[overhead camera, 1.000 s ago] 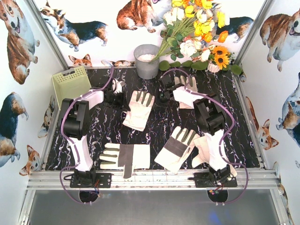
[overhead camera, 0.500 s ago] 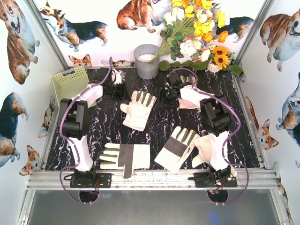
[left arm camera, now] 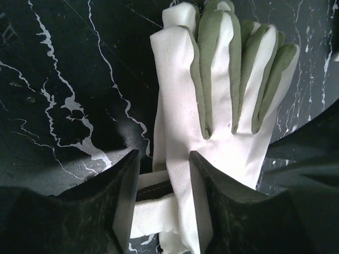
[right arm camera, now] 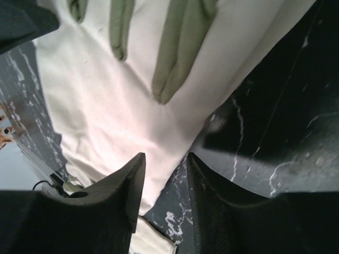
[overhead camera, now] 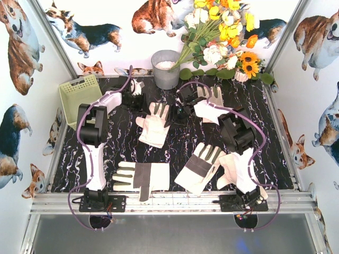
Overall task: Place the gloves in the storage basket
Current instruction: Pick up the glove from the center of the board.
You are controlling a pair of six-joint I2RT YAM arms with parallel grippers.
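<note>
The pale green storage basket (overhead camera: 79,92) stands at the back left. My left gripper (overhead camera: 132,94) is to its right, closing on the cuff of a cream glove (overhead camera: 136,85). In the left wrist view that glove (left arm camera: 228,106) fills the gap of the gripper (left arm camera: 164,164). My right gripper (overhead camera: 177,108) is at the finger end of the middle glove (overhead camera: 154,127). In the right wrist view the gripper (right arm camera: 164,164) is narrowly open, and the glove's (right arm camera: 106,106) edge reaches between the jaws. More gloves lie at the front left (overhead camera: 140,177), front middle (overhead camera: 200,166), front right (overhead camera: 229,165) and back right (overhead camera: 212,95).
A round grey metal bucket (overhead camera: 166,69) and a bunch of artificial flowers (overhead camera: 222,37) stand against the back wall. Corgi-print walls close in the black marbled table (overhead camera: 265,143) on three sides. The right arm's links lie over the back right and front right gloves.
My left gripper has moved a little towards the back. My right gripper swung right, then back left to the middle glove's fingers.
</note>
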